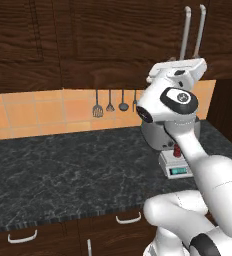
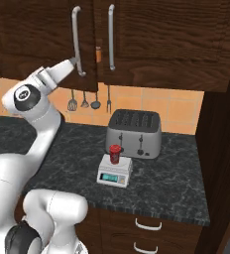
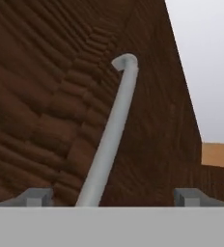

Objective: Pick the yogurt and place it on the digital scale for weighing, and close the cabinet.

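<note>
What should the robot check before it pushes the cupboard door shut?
1. Yogurt standing on the digital scale: ok.
2. Yogurt upright: ok.
3. Pincer open, nothing in it: ok.
4. Pincer up at the cabinet handle: ok.
5. Left cabinet door fully shut: not ok, a small gap shows beside the right door.
6. Pincer touching the handle: cannot tell.

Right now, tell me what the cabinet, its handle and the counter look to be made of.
Cabinet: dark brown wood, matte, by its visible grain.
Handle: smooth grey metal, probably brushed, with a soft sheen.
Counter: dark polished stone, perhaps granite, by its pale veining.
</note>
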{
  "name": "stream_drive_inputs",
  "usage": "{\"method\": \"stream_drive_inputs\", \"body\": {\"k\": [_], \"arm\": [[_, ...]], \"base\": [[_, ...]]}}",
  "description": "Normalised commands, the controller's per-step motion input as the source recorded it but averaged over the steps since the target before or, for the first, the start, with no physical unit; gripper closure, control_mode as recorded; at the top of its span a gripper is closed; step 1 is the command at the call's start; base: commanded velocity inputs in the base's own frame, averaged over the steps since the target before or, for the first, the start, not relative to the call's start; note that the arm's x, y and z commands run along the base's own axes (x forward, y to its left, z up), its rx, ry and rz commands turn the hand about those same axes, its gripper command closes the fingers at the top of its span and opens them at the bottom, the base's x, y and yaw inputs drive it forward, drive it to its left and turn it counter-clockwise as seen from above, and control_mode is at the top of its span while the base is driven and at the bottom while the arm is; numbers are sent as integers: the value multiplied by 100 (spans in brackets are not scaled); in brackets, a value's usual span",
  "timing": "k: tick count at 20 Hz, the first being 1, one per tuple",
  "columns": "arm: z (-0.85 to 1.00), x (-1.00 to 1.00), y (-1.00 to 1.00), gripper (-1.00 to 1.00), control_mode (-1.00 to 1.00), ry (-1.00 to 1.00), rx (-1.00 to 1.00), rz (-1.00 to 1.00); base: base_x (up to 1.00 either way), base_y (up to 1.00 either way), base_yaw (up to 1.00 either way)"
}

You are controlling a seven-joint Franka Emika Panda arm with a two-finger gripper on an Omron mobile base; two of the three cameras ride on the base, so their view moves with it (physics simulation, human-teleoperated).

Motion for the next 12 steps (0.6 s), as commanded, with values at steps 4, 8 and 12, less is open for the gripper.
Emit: {"method": "stream_drive_inputs", "body": {"k": [4, 8, 12], "arm": [[9, 100, -12, -100, -100, 43, 7, 13], [-17, 100, 0, -100, -100, 33, 0, 8], [-52, 100, 0, -100, -100, 11, 0, 6]], "base": [[0, 0, 0], [0, 0, 0], [0, 0, 0]]}}
